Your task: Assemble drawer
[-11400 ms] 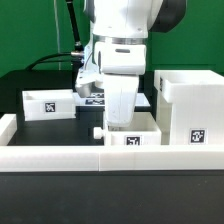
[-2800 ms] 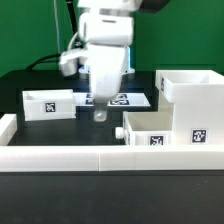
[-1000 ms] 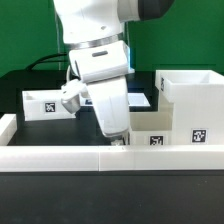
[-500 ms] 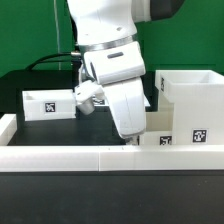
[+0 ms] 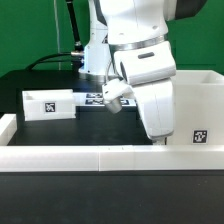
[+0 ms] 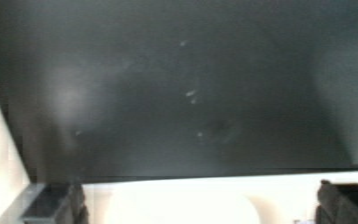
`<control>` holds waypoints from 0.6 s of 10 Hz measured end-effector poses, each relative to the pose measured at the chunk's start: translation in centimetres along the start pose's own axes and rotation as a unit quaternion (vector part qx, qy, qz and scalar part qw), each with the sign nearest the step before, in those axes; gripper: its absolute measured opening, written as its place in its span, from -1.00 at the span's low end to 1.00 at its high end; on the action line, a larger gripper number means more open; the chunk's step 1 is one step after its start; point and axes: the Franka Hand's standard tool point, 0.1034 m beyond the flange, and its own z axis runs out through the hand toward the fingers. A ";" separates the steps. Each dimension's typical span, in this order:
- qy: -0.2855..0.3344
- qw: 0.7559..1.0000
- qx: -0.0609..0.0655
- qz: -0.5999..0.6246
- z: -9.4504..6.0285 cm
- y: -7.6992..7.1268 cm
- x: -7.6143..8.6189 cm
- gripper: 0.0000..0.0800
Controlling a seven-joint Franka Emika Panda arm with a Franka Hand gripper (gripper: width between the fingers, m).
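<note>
Low over the black table (image 6: 176,90), the gripper's (image 6: 199,198) fingers (image 6: 51,205) stand wide apart, just beside the large white casing (image 5: 202,100) at the exterior view's right. A small tray (image 5: 50,103) sits well apart at its left.

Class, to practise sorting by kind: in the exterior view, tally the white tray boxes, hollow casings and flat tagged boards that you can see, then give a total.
Small white plastic tray box: 1 in view; the arm may hide more
Large white plastic hollow casing: 1
Thin flat white marker board: 1
Total: 3
</note>
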 end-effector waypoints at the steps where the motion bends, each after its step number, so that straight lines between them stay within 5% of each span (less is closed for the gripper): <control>1: -0.002 1.000 0.004 -0.005 -0.2 0.1 0.1 0.62; 3: -0.003 1.000 0.002 -0.010 -0.3 0.3 -0.4 0.62; 6: -0.014 1.000 -0.001 -0.002 -1.6 0.0 -5.9 0.62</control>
